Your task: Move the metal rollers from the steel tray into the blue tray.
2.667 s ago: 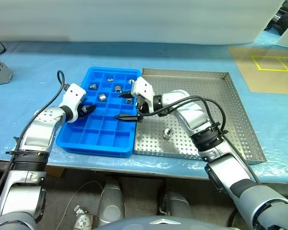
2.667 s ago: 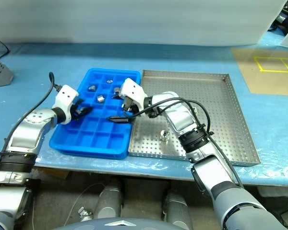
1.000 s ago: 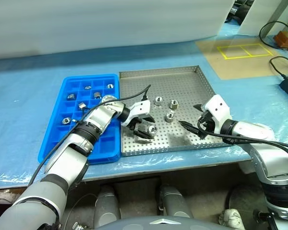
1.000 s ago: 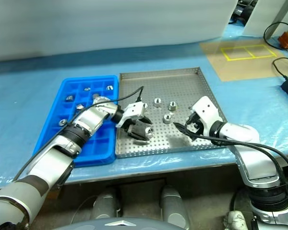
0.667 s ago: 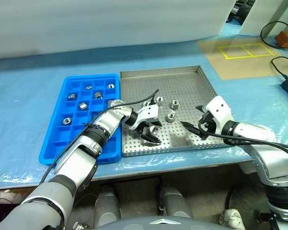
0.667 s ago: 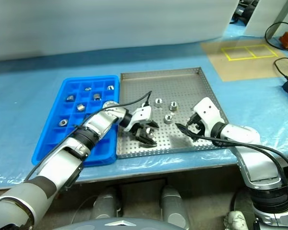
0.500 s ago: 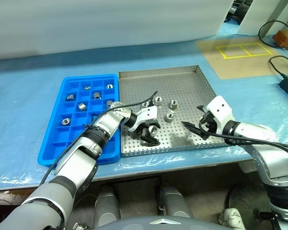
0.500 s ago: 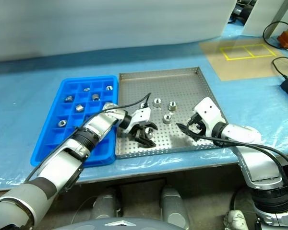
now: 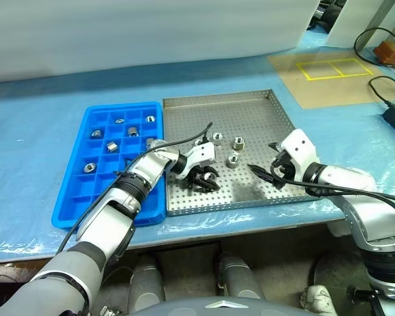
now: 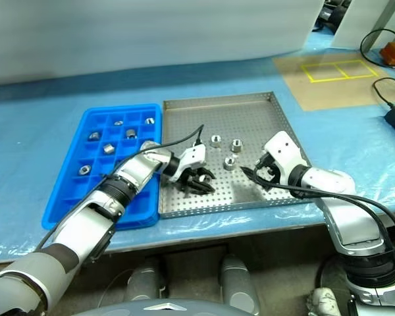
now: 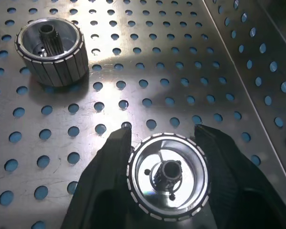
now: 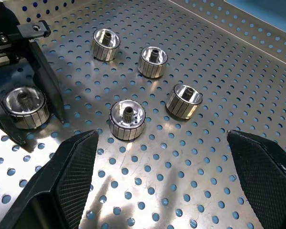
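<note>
Left wrist view, left tool (image 11: 168, 176) clamping roller (image 11: 168, 177), tray rim (image 11: 257, 90) near

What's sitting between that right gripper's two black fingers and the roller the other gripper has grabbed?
In the right wrist view, one loose metal roller stands on the steel tray between the open right gripper and the roller clamped by the left gripper; otherwise bare perforated floor.
</note>
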`<act>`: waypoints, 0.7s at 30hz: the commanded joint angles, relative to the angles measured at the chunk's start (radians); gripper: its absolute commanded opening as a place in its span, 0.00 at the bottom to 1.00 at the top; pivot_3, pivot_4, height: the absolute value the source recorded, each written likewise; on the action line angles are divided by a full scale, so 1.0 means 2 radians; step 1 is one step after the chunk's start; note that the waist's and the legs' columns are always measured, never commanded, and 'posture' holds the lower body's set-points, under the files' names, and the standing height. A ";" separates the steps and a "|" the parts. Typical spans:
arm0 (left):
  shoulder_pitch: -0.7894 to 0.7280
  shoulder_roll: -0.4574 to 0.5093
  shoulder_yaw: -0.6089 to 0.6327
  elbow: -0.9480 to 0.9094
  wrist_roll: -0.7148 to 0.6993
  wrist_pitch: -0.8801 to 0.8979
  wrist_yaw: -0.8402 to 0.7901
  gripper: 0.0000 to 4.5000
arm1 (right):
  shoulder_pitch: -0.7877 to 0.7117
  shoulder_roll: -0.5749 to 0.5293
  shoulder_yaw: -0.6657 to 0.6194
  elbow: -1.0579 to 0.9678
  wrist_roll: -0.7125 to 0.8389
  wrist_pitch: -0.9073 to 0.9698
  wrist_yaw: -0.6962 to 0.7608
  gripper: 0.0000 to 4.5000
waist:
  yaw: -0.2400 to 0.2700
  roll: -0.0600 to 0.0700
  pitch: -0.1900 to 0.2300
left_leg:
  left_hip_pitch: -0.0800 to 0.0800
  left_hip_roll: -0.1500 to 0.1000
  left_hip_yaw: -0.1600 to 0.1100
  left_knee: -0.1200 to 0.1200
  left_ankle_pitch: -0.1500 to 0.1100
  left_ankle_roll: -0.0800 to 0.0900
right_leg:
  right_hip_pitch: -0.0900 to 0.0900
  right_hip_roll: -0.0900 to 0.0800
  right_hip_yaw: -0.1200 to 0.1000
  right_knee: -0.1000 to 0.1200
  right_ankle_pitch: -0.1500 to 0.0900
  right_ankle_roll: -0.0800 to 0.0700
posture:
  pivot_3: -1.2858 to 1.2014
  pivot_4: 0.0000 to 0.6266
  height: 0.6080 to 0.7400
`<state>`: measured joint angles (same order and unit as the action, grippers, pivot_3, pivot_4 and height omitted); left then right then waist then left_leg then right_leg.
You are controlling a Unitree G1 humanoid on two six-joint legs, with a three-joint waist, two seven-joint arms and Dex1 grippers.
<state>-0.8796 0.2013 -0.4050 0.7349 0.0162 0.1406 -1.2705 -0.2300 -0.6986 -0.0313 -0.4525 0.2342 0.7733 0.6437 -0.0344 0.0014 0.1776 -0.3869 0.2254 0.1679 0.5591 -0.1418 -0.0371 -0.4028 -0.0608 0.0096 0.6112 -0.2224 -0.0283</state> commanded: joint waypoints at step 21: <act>0.125 0.197 0.190 -0.367 -0.115 0.133 0.074 0.39 | -0.230 0.116 0.134 0.171 0.012 -0.101 0.095 1.00 | 0.011 0.001 0.001 | 0.000 0.002 0.002 -0.007 0.002 -0.004 | -0.003 0.001 -0.002 0.000 0.000 0.000 | 0.44 0.24 1.00</act>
<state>-0.6420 0.5672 -0.0739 0.0506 -0.1928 0.3934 -1.1399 -0.6619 -0.4768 0.2215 -0.1344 0.2676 0.6189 0.8109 -0.0125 0.0025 0.1787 -0.3861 0.2297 0.1714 0.5447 -0.1375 -0.0444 -0.4085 -0.0589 0.0048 0.6101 -0.2227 -0.0293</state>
